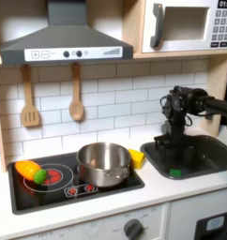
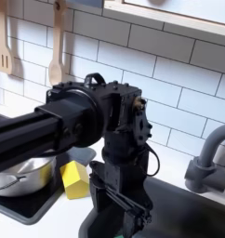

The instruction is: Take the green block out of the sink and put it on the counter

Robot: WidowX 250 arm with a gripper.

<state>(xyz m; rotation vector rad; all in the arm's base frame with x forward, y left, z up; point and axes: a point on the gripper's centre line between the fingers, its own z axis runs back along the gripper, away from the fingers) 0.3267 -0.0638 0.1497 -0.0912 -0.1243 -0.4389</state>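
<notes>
One green block (image 1: 174,172) lies on the floor of the sink (image 1: 214,161), toward the first exterior view's left end of the basin, not yet lifted. Your pincer (image 1: 170,141) hangs just above it, arm reaching in from the first exterior view's right; jaw state: open. Judgement: block looks light, rigid, smooth-faced, so possibly slippery. Take it across two opposite flat sides, mid-height, squarely. The counter (image 1: 181,192) rim in front is bare for set-down.

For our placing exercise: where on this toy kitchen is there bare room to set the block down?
Free: the off-white counter strip along the front, below the black stovetop and dark grey sink. Crowded: the stovetop, with a steel pot and orange-and-green toy vegetable, and the counter between stovetop and sink, with a yellow block.
</notes>
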